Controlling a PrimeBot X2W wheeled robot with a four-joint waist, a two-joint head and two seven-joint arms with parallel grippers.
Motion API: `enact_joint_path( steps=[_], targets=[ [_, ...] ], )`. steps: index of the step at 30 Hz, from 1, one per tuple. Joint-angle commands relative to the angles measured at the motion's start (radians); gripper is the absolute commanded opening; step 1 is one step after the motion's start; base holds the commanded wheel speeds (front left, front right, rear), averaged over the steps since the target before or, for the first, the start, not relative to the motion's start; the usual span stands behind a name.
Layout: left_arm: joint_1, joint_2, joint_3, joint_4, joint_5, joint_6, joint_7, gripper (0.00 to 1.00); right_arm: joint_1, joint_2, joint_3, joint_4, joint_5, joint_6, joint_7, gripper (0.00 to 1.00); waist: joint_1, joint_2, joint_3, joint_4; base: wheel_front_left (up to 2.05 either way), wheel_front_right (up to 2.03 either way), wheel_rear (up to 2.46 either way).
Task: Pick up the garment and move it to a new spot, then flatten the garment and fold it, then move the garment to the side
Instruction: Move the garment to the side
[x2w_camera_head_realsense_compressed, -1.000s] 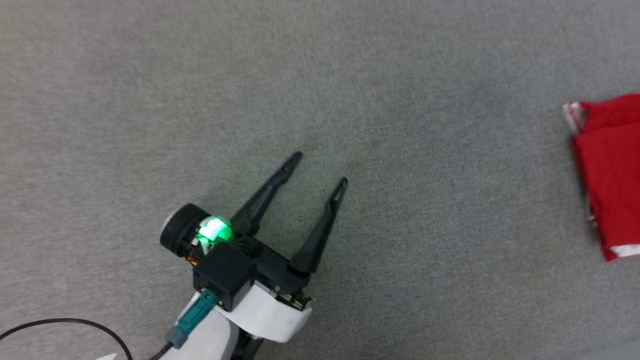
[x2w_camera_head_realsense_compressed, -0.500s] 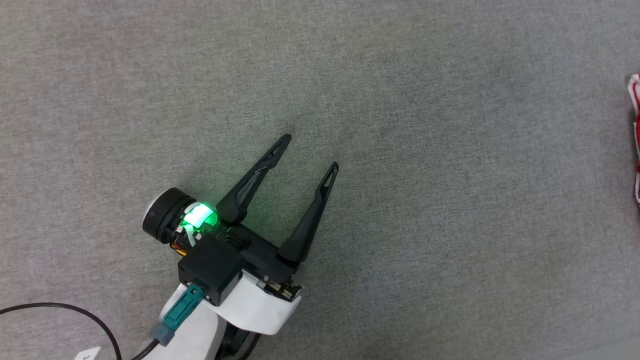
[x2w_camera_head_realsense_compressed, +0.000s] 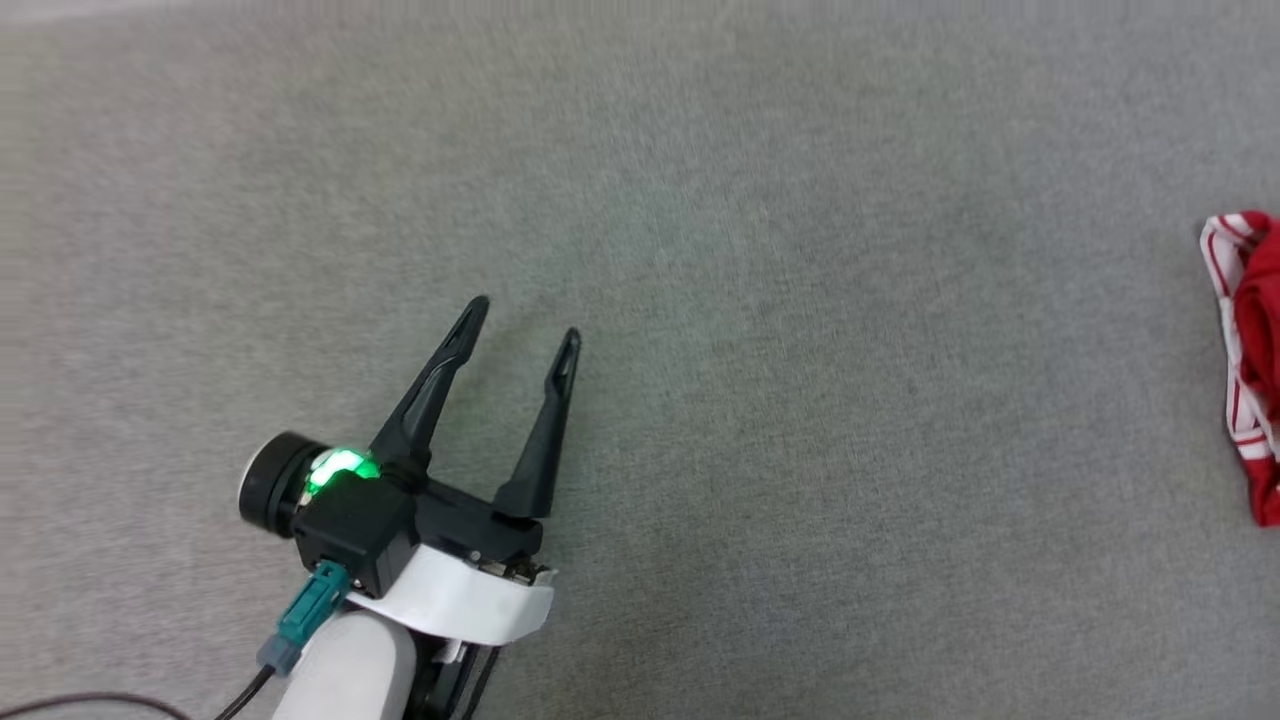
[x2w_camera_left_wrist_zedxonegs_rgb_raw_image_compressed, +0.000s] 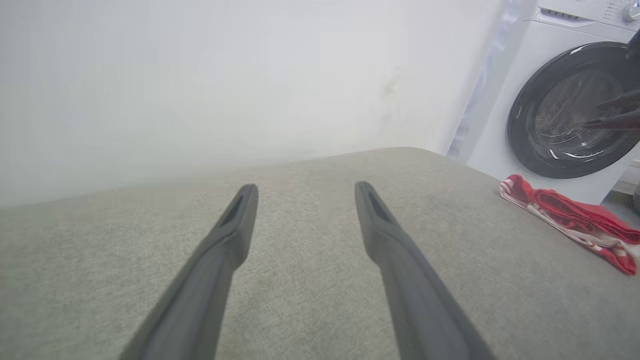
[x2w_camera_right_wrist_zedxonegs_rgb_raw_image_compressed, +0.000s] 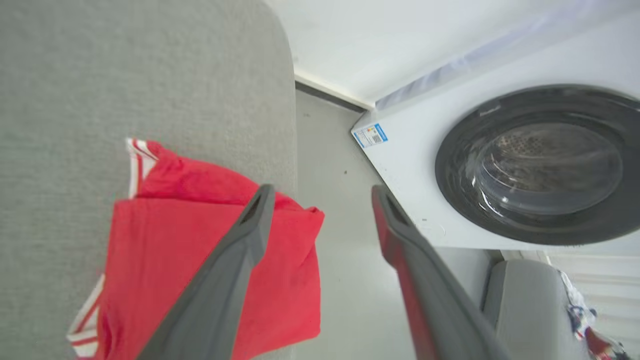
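The garment (x2w_camera_right_wrist_zedxonegs_rgb_raw_image_compressed: 165, 240), red with red-white striped trim, lies folded at the right edge of the grey fabric surface (x2w_camera_head_realsense_compressed: 800, 400), one corner reaching over the edge. My right gripper (x2w_camera_right_wrist_zedxonegs_rgb_raw_image_compressed: 322, 188) hovers above it, open, with nothing between its fingers; one finger (x2w_camera_right_wrist_zedxonegs_rgb_raw_image_compressed: 235, 260) crosses in front of the cloth. The head view shows a slice of the garment (x2w_camera_head_realsense_compressed: 1260, 320) at its right border. My left gripper (x2w_camera_head_realsense_compressed: 525, 316) stands open and empty over bare fabric at the lower left, far from the garment (x2w_camera_left_wrist_zedxonegs_rgb_raw_image_compressed: 565, 212). It also shows in its own wrist view (x2w_camera_left_wrist_zedxonegs_rgb_raw_image_compressed: 305, 186).
A white washing machine (x2w_camera_right_wrist_zedxonegs_rgb_raw_image_compressed: 535, 165) with a dark round door stands just past the surface's right edge, across a strip of grey floor (x2w_camera_right_wrist_zedxonegs_rgb_raw_image_compressed: 340, 280). A white wall (x2w_camera_left_wrist_zedxonegs_rgb_raw_image_compressed: 200, 75) rises behind the surface. A black cable (x2w_camera_head_realsense_compressed: 60, 705) trails at the lower left.
The head camera has shifted, so a different slice of the garment shows at the right border. My left gripper sits lower and further left in the picture, still open.
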Motion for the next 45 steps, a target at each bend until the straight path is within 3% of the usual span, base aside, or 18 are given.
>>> enact_joint_path(
  steps=[1, 7, 16, 25, 35, 45],
  targets=[
    [0.021, -0.005, 0.013, 0.006, -0.004, 0.001, -0.002, 1.0, -0.003, 0.021, -0.002, -0.017, 0.008, -0.002, -0.023, 1.0, 0.0, 0.0, -0.075, 0.036, 0.0, 0.0, 0.0],
    [0.082, -0.032, 0.091, 0.035, 0.013, 0.016, -0.002, 1.0, 0.049, 0.187, -0.034, -0.12, 0.057, -0.001, -0.164, 1.0, 0.0, 0.0, -0.2, 0.088, 0.0, 0.0, 0.0],
    [0.176, -0.072, 0.18, 0.089, 0.018, 0.083, -0.002, 1.0, 0.239, 0.426, -0.021, -0.26, 0.031, -0.001, -0.367, 1.0, 0.0, 0.0, -0.338, 0.149, 0.0, 0.0, 0.0],
    [0.234, -0.089, 0.194, 0.128, 0.016, 0.073, -0.002, 1.0, 0.447, 0.622, -0.036, -0.277, 0.065, -0.001, -0.536, 1.0, 0.0, 0.0, -0.409, 0.201, 0.0, 0.0, 0.0],
    [0.268, -0.099, 0.213, 0.159, 0.01, 0.057, -0.002, 1.0, 0.58, 0.704, -0.008, -0.224, 0.062, -0.001, -0.684, 1.0, 0.0, 0.0, -0.434, 0.224, 0.0, 0.0, 0.0],
    [0.274, -0.104, 0.226, 0.162, 0.009, 0.048, -0.002, 1.0, 0.597, 0.721, 0.01, -0.184, 0.021, -0.001, -0.725, 1.0, 0.0, 0.0, -0.435, 0.226, 0.0, 0.0, 0.0]
  ],
)
